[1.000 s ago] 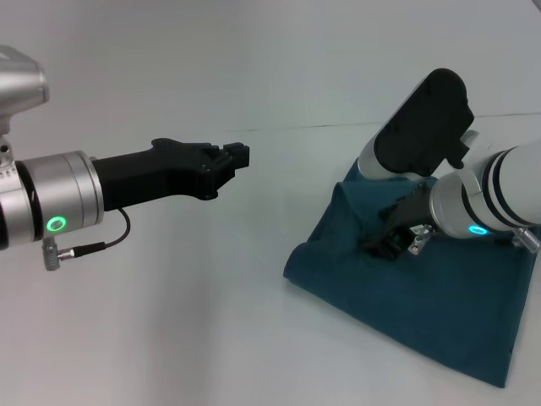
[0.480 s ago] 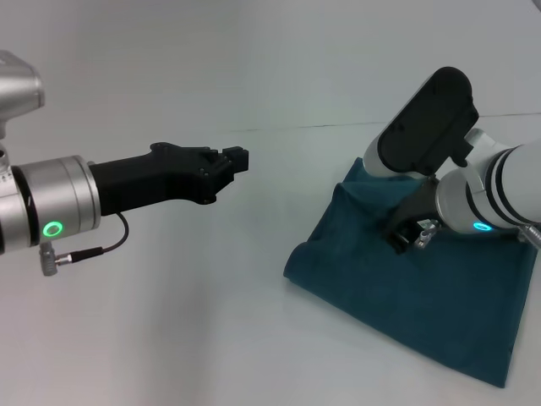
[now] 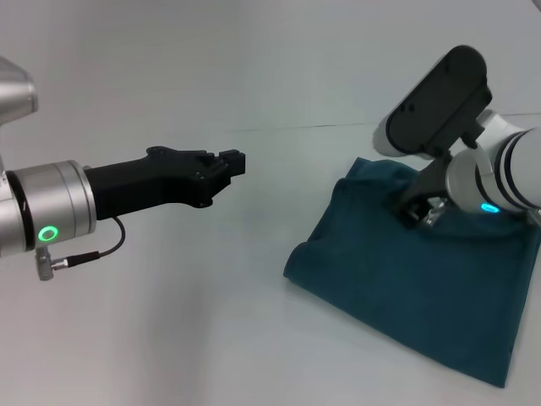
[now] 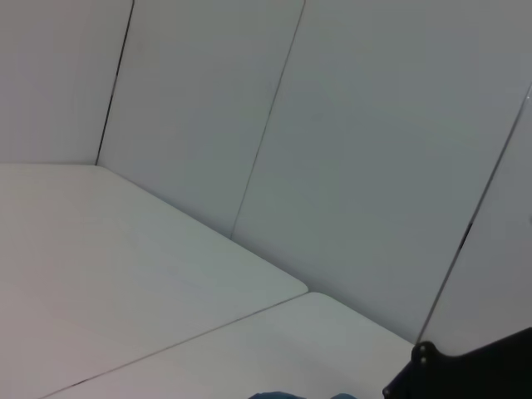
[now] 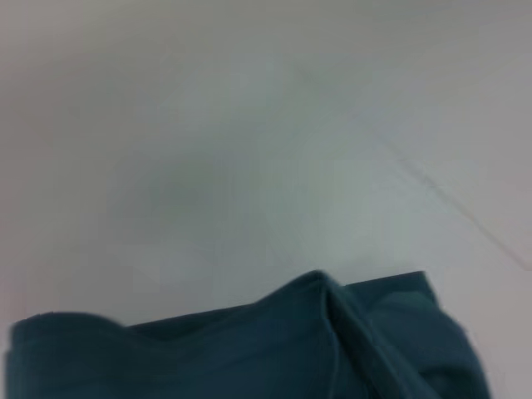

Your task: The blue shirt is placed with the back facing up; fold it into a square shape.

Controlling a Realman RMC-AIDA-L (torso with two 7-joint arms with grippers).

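Observation:
The blue shirt [image 3: 406,288] lies folded into a rough rectangle on the white table [image 3: 211,296], at the right. Its plain side faces up, and a ridge of cloth runs along its far edge. My right gripper [image 3: 416,213] is closed on that far edge with a little cloth lifted by it. The right wrist view shows the shirt's [image 5: 249,349] bunched edge against the table. My left gripper [image 3: 239,162] hovers over bare table left of the shirt, pointing toward it and well apart from it.
A seam line [image 3: 296,128] crosses the table behind both arms. The left wrist view shows white wall panels [image 4: 349,150] beyond the table and a black part [image 4: 474,370] at one corner.
The right gripper has closed on the shirt, risen slightly and drawn back toward the far right. Most of the cloth stayed down on the table. The left arm has stayed almost still.

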